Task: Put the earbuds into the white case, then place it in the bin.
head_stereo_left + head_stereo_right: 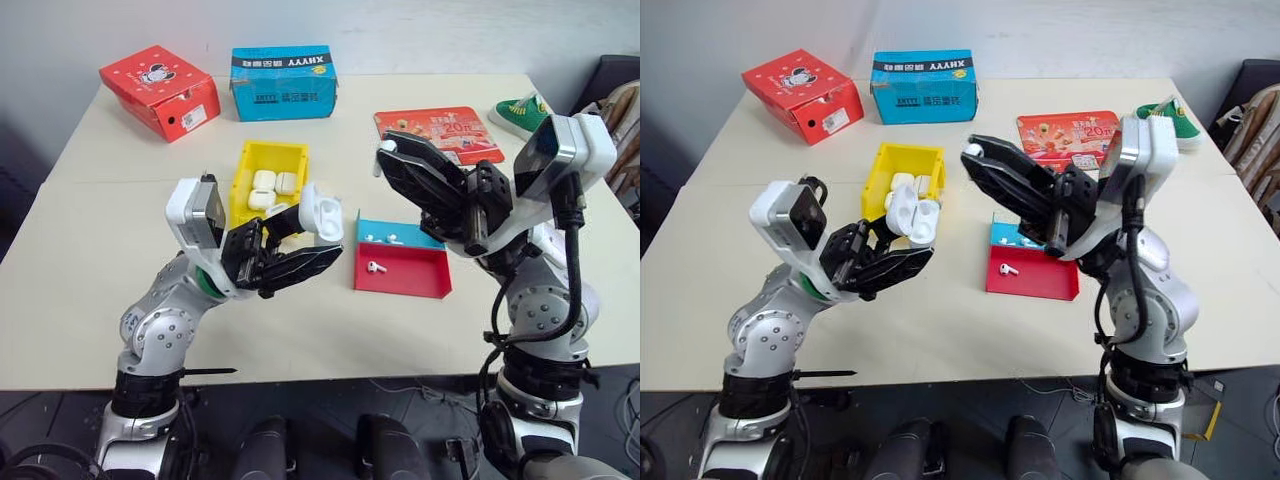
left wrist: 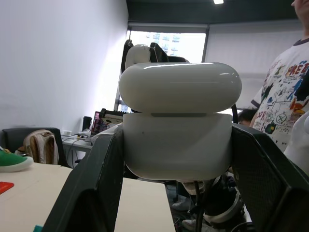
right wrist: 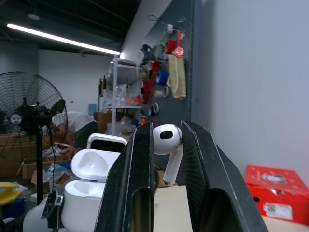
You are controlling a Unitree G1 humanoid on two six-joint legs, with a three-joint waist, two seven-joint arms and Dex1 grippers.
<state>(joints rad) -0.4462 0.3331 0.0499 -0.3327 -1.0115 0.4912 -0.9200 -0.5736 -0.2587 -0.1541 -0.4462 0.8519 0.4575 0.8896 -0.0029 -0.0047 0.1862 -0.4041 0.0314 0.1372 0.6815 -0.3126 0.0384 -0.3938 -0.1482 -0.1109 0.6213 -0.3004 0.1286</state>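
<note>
My left gripper (image 1: 305, 238) is shut on the white case (image 1: 322, 214), held above the table with its lid flipped open. From the left wrist view the case (image 2: 177, 126) sits between both fingers. My right gripper (image 1: 392, 158) is raised to the right of the case and points toward it, shut on one of the earbuds (image 3: 167, 137), which is pinched by its head with the stem hanging down. Other earbuds (image 1: 376, 267) lie in the red-and-blue tray (image 1: 420, 285). The yellow bin (image 1: 246, 160) stands behind my left gripper.
Several white cases (image 1: 268, 188) lie in the bin. A red box (image 1: 160, 90) and a blue box (image 1: 283, 83) stand at the table's far side. A red leaflet (image 1: 437, 133) and a green shoe (image 1: 520, 112) lie far right. A person (image 2: 285, 96) stands beyond the table.
</note>
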